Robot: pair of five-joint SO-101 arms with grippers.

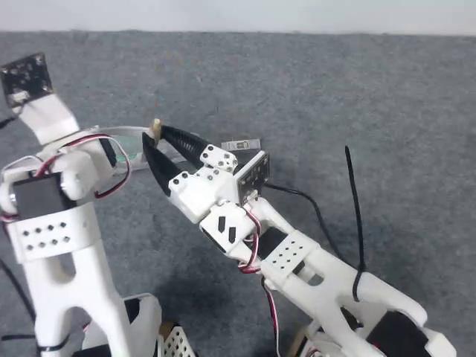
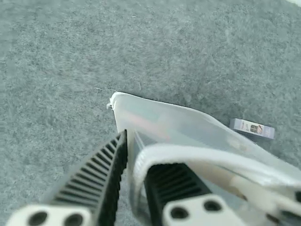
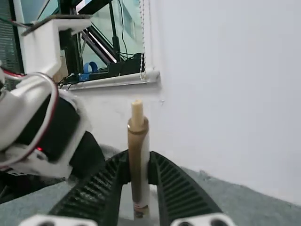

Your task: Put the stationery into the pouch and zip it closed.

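A grey carpeted table (image 1: 335, 89) stretches across the room, and both arms rise from its near edge. The left arm (image 1: 59, 223) stands at the near left. The right arm (image 1: 297, 260) leans in from the near right toward the middle of the table.

The pouch (image 2: 188, 125), clear plastic with a white rim along its mouth, is held above the carpet left of centre, just past the left arm. The left gripper (image 2: 132, 146) has it by the mouth end. The two black ribbed jaws are nearly together with the pouch wall pinched between them, and the white rim loops over one jaw.

The right gripper (image 3: 138, 157) is clamped on a pen (image 3: 138, 141) with a brown barrel and a cream tip. The pen stands straight up between the jaws, its tip poking out above them. From overhead that tip sits just beside the right end of the pouch. I can't tell whether it touches the plastic.

A small grey block (image 1: 242, 144) with a label on it lies flat on the carpet to the right of the pouch, near it, with neither claw touching it.

A thin black strap (image 1: 355, 208) sticks up from the right arm.
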